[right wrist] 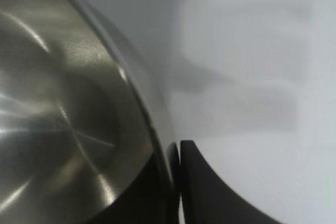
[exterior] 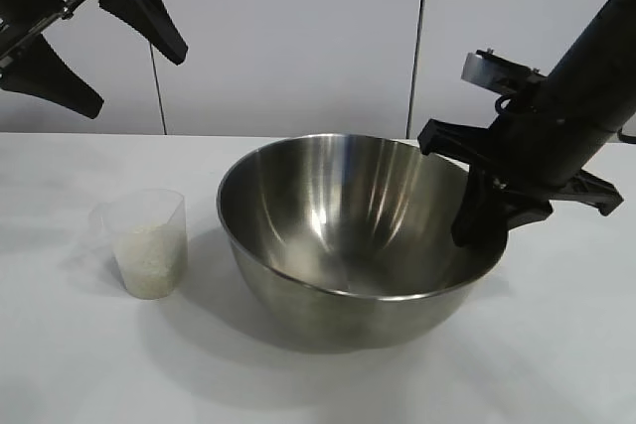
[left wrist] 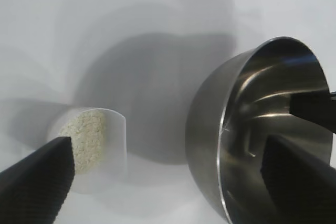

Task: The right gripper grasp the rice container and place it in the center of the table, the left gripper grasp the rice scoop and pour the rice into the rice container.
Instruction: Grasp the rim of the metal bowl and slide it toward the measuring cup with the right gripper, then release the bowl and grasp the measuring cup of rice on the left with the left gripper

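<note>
My right hand [exterior: 484, 213] was clamped on the rim of the stainless-steel bowl [exterior: 348, 220], one finger inside the wall and the other outside, pinching the thin metal edge between them; my wrist camera showed the two dark fingers [right wrist: 202, 182] meeting across that rim with almost no gap. The grip sat on the bowl's side nearest my right arm, so the bowl's whole width lay away from that hand, toward my left arm. The bowl rested on the white worktop [exterior: 556, 345], roughly at its middle, and I could see nothing in it. Just beside the bowl, on the side away from my right hand and not touching it, stood the small clear plastic measuring cup [exterior: 144, 242], upright, with white rice [exterior: 149, 257] filling about its lower half. My left hand [exterior: 94, 27] hung high above the worktop, over the cup's side of the bowl, its fingers [left wrist: 37, 184] spread wide and holding nothing. From its wrist view the cup sat close by one finger and the bowl by the other, so the cup was plainly the left hand's to take, being far nearer to it than to my right. I judged the bowl about placed, leaving the right hand to let go of the rim. After that, what mattered was that the cup lay below and ahead of the open left hand, standing on end, so it called for a grasp around its side wall, and the bowl's open mouth was only a short carry away for the pour.
</note>
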`<action>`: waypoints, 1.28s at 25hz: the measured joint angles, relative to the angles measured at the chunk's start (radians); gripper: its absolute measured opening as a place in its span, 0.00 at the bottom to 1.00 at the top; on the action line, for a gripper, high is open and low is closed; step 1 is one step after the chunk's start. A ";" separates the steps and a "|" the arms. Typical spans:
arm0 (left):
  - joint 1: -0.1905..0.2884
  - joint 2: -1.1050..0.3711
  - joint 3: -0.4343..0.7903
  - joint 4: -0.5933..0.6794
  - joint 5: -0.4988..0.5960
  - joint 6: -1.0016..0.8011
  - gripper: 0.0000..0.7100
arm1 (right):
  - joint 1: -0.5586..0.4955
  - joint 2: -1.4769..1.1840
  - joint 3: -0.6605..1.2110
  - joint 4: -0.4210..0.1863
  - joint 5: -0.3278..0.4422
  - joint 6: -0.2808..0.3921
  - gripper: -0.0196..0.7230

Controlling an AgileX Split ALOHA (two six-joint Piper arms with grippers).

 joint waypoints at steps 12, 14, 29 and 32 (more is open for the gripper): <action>0.000 0.000 0.000 0.000 -0.001 0.000 0.98 | 0.000 0.000 0.000 0.005 -0.005 -0.010 0.15; 0.000 0.000 0.000 0.000 -0.001 0.000 0.98 | 0.000 0.000 0.000 0.013 -0.006 -0.010 0.34; 0.000 0.000 0.000 0.000 -0.001 0.000 0.98 | -0.004 -0.147 -0.271 -0.381 0.291 0.189 0.92; 0.000 0.000 0.000 0.000 -0.001 0.000 0.98 | -0.041 -0.147 -0.383 -0.514 0.414 0.238 0.92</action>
